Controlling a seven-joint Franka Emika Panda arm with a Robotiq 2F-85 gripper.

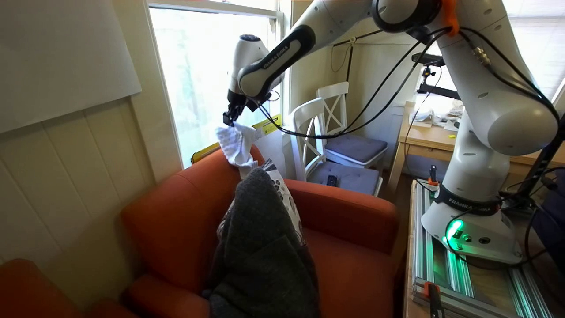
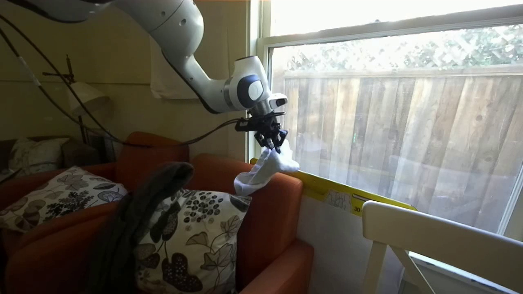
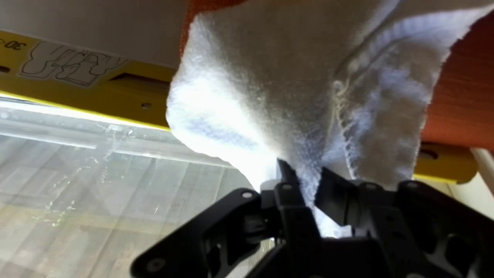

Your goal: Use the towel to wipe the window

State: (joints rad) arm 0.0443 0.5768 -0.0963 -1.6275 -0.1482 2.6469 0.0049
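Observation:
The white towel (image 1: 236,143) hangs bunched from my gripper (image 1: 229,119), over the top of the orange sofa's back. It also shows in an exterior view (image 2: 265,169) and fills the upper middle of the wrist view (image 3: 262,85). My gripper, pointing down in an exterior view (image 2: 274,149), has its fingers closed on the towel's gathered part, seen between the fingertips in the wrist view (image 3: 303,173). The window (image 2: 388,122) is just beside the towel, near its lower corner; its glass also shows in the wrist view (image 3: 96,200). I cannot tell whether the towel touches the glass.
A yellow level-like bar (image 2: 318,185) lies along the window's bottom edge. The orange sofa (image 1: 190,198) stands below, with a patterned cushion (image 2: 196,237) and a dark grey blanket (image 1: 265,247). White chairs (image 1: 304,128) stand beside it. Cables (image 1: 318,136) hang from the arm.

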